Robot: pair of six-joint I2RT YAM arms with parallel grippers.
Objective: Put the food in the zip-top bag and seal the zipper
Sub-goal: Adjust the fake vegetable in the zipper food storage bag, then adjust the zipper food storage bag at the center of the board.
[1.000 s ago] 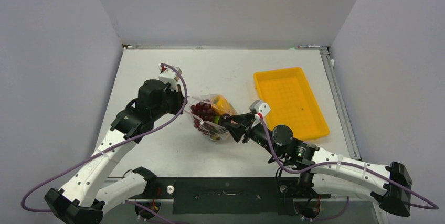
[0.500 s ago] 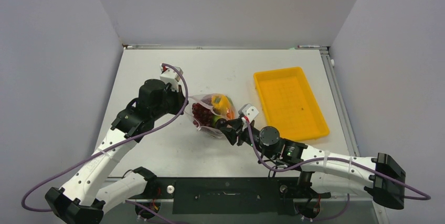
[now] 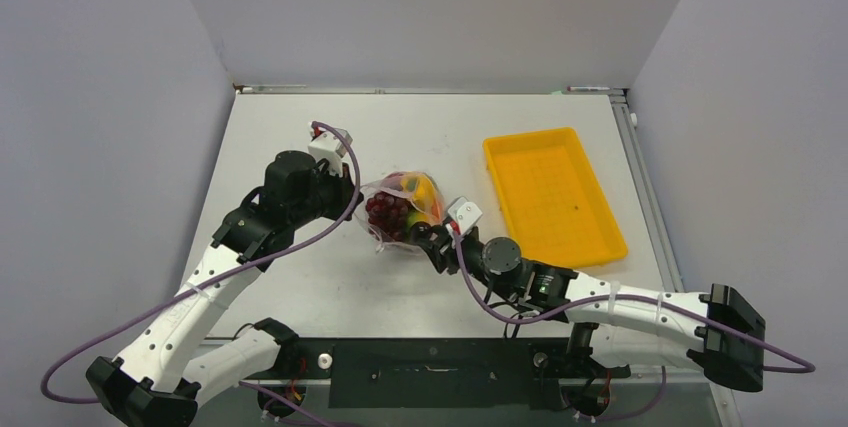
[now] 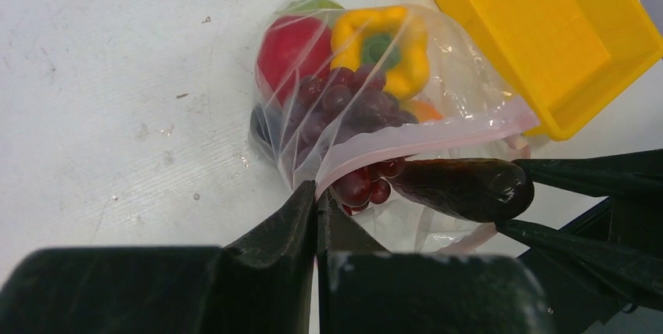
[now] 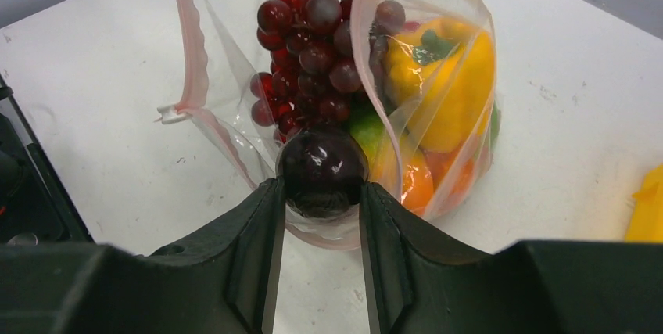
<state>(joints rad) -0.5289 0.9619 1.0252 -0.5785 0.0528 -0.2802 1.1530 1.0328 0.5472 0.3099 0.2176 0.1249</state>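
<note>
The clear zip-top bag (image 3: 400, 209) lies mid-table, its mouth facing the near edge. Inside are a dark red grape bunch (image 5: 309, 44), a yellow bell pepper (image 5: 449, 76), a red piece (image 4: 285, 48), a green piece (image 5: 363, 127) and an orange piece (image 5: 414, 181). My left gripper (image 4: 317, 193) is shut on the left end of the pink zipper (image 4: 422, 137), holding the mouth up. My right gripper (image 5: 320, 193) is shut on the dark purple eggplant (image 5: 322, 166). The eggplant's front end (image 4: 461, 187) sits just inside the mouth, against the grapes.
The yellow tray (image 3: 553, 195) stands to the right of the bag, close behind my right forearm, with no food in it. The lower zipper strip (image 5: 191, 52) droops onto the white table (image 3: 300, 287) left of the eggplant.
My right arm has moved down with the eggplant, keeping it at the bag's mouth. The left gripper has stayed put, still pinching the zipper end.
</note>
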